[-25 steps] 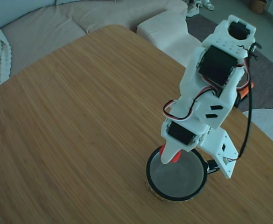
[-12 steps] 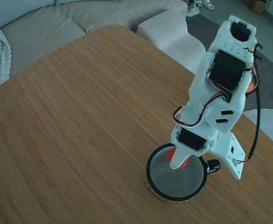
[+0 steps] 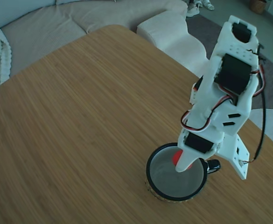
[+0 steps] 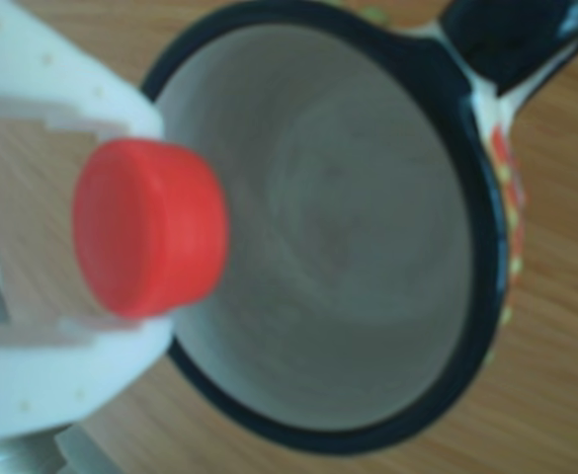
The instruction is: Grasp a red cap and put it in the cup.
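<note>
Fixed view: white 3D-printed arm (image 3: 222, 100) with black servo blocks and red, white and black wiring reaches down over a warm brown wood-grain tabletop (image 3: 80, 116); its two-finger gripper (image 3: 183, 164) points down into the mouth of the wide round mug with black rim (image 3: 151, 179), pale grey-white inside and a yellowish patterned band at its base; black handle (image 3: 213, 165) projects to the right, just beside the arm's white lower plate; the mug stands near the front edge of the table, upright.

Small bright red round plastic bottle cap (image 3: 176, 157) shows as a sliver of red at the gripper tip, inside the rim outline on the upper right side of the mug's mouth; most of it is hidden by the white finger.

Other view, close and blurred: red cap (image 4: 150, 229) sits between two white fingers (image 4: 61, 74), one above and one below, both touching it; gripper (image 4: 86, 237) is closed narrowly around the cap, holding it; the cap's flat face is turned toward the camera; it overlaps the left edge of the mug's opening (image 4: 481, 232); the mug's inside holds nothing visible; handle (image 4: 511, 39) at upper right; whether the cap is above or below rim level, I cannot tell.

Beyond the table: beige upholstered sofa (image 3: 80, 18) at the top, grey floor at upper right.
</note>
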Controlling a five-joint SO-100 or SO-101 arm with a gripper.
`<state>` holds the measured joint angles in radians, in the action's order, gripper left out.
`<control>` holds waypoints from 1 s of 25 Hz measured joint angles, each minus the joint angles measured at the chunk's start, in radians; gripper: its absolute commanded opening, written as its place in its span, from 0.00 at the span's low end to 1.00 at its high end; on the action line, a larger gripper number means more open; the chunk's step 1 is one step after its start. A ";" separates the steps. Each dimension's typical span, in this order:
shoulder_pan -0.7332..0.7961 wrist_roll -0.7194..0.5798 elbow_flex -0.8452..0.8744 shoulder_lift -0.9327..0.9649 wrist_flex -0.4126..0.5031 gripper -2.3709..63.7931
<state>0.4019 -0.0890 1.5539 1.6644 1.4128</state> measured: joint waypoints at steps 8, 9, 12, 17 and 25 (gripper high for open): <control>0.000 0.000 0.000 0.000 0.000 0.43; 0.000 0.000 0.000 0.000 0.000 0.44; 0.000 0.000 0.000 0.000 0.000 0.44; 0.000 0.000 0.000 0.000 0.000 0.43; -0.002 0.000 0.000 0.000 0.000 0.43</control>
<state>0.4004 -0.0890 1.5539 1.6644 1.4128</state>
